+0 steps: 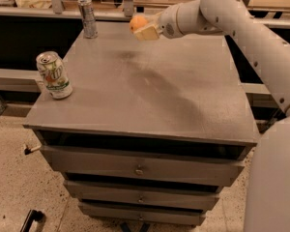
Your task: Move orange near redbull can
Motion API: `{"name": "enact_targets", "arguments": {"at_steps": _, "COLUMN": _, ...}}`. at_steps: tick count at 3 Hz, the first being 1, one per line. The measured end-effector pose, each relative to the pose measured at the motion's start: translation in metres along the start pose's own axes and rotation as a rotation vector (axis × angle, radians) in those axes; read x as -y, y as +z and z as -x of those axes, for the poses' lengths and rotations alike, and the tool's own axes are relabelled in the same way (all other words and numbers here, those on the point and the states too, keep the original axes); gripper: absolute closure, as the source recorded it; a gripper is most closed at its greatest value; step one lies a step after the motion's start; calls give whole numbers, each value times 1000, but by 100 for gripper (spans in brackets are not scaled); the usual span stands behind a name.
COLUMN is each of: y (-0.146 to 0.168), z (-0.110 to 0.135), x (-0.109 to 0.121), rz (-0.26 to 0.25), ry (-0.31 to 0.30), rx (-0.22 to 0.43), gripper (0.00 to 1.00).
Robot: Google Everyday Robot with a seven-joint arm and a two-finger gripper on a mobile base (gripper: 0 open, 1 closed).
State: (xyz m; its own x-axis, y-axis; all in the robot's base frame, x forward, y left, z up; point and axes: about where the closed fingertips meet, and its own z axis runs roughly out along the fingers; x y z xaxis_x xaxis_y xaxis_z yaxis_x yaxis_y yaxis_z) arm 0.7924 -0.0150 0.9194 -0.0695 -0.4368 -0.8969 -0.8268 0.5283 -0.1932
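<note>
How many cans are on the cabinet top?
2. The redbull can stands at the back left corner; the white-and-green soda can stands near the left front edge. The gripper holds the orange in the air beside the redbull can.

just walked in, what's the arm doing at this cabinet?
The arm's gripper holds the orange between its fingers, in the air over the back of the grey cabinet top. The redbull can stands upright at the back left corner, with a gap between it and the orange. A white-and-green soda can stands near the front left edge. The orange is not yet set down.
</note>
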Motion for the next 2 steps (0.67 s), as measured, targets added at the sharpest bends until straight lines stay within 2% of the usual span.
{"name": "enact_targets", "arguments": {"at_steps": 1, "y": 29, "z": 6, "x": 39, "rz": -77, "ry": 16, "rx": 54, "gripper": 100}}
{"name": "enact_targets", "arguments": {"at_steps": 2, "y": 64, "z": 13, "x": 51, "rz": -70, "ry": 40, "rx": 74, "gripper": 100}}
